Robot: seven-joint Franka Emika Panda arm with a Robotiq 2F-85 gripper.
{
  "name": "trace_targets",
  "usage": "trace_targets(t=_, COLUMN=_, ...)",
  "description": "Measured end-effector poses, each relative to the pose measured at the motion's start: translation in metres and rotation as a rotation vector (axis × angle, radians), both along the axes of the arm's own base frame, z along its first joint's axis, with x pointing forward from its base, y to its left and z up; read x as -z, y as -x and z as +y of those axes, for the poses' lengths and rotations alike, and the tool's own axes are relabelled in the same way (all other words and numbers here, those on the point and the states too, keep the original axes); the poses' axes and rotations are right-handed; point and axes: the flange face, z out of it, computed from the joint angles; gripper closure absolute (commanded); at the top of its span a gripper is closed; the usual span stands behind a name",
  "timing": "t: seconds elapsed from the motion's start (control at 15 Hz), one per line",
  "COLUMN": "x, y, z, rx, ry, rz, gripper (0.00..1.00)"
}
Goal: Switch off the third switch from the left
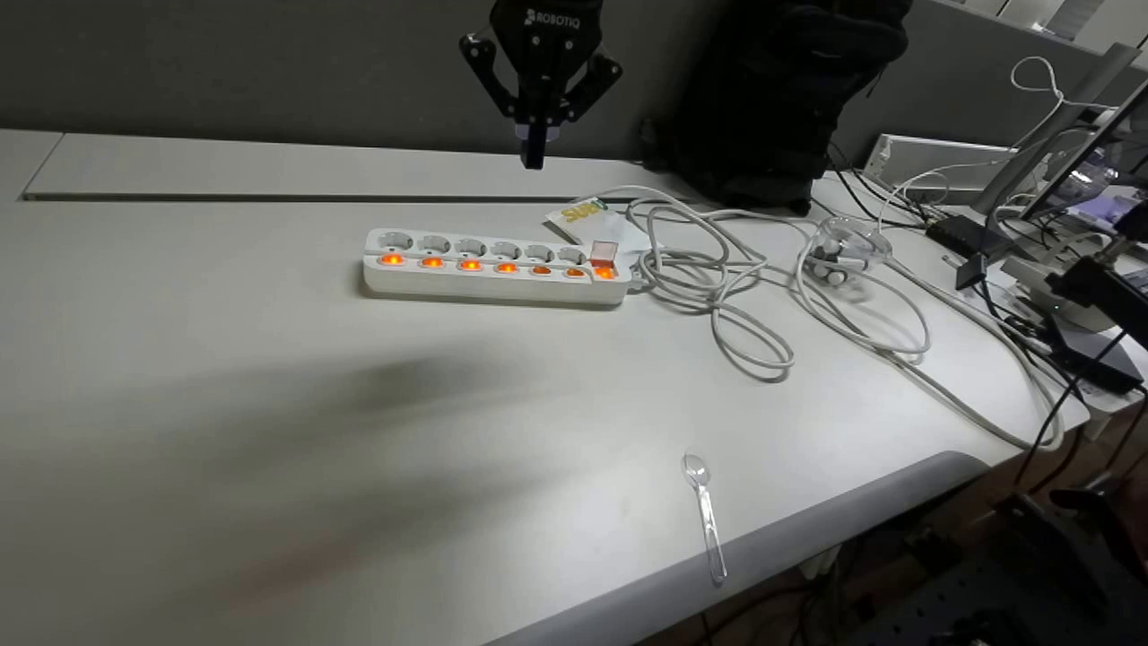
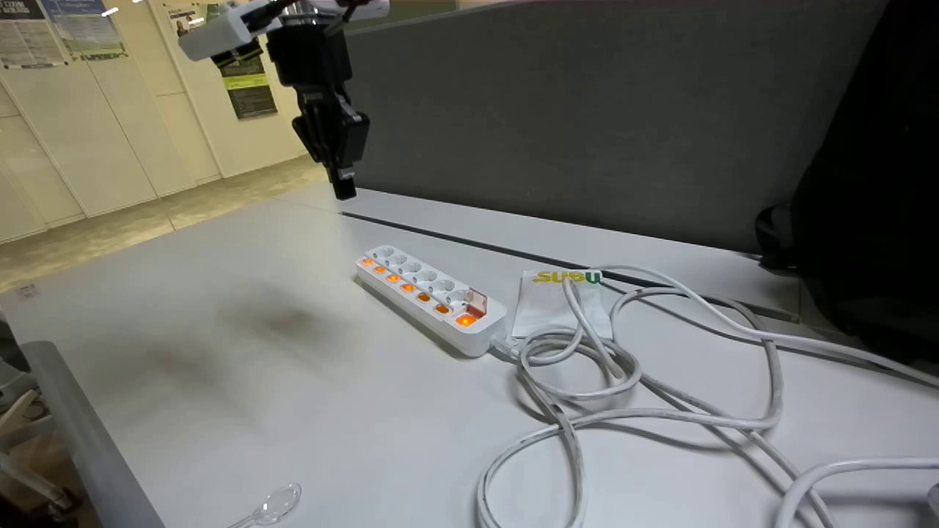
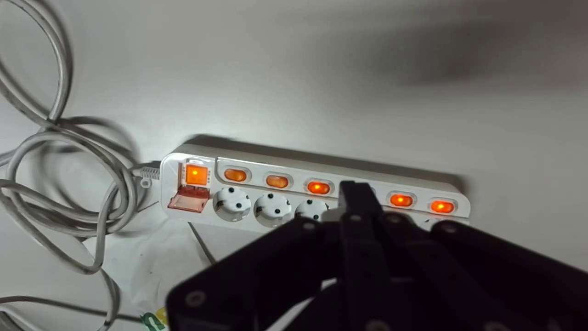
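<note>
White table [image 1: 260,260]: spans both exterior views, bordered by a grey edge [image 1: 778,549].
Dark partition [image 2: 572,110]: upright behind the table.
Black backpack [image 1: 789,99]: close to the partition, its base on the table.
Pale cable [image 2: 689,417]: loose, overlapping loops on the table.
Power strip [image 1: 491,283]: flat on the table, sockets [image 3: 272,209] facing up, one end joined to the cable.
Gripper [image 1: 534,148]: hangs over the table, apart from the power strip, clenched, its fingertips [image 3: 354,193] together (in the wrist view they mask part of the strip).
Paper packet [image 2: 554,312]: white, with yellow and green lettering, near the wired end, cable crossing over it.
Clear spoon [image 1: 706,511]: well apart from the strip, handle lying across the grey edge.
Red flap [image 3: 189,200]: tipped open at the wired end.
Main switch [image 3: 196,174]: just beside the flap, glowing orange.
Third switch from the left [image 1: 471,266]: on the power strip, counted from the end away from the cable, glowing orange; largely hidden behind the gripper in the wrist view.
</note>
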Motion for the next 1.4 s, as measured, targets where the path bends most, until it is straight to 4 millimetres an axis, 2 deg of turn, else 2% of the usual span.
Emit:
trace_targets(t=0.27, x=0.006, y=-0.003, z=0.0, rx=-0.003, ry=-0.001, rz=-0.033, gripper=1.0)
trace_targets(t=0.93, x=0.065, y=-0.013, z=0.016, rx=0.006, ry=-0.017, rz=-0.135, gripper=1.0)
trace_targets(t=1.4, x=0.091, y=-0.015, z=0.01, rx=0.062, ry=0.005, rz=-0.147, gripper=1.0)
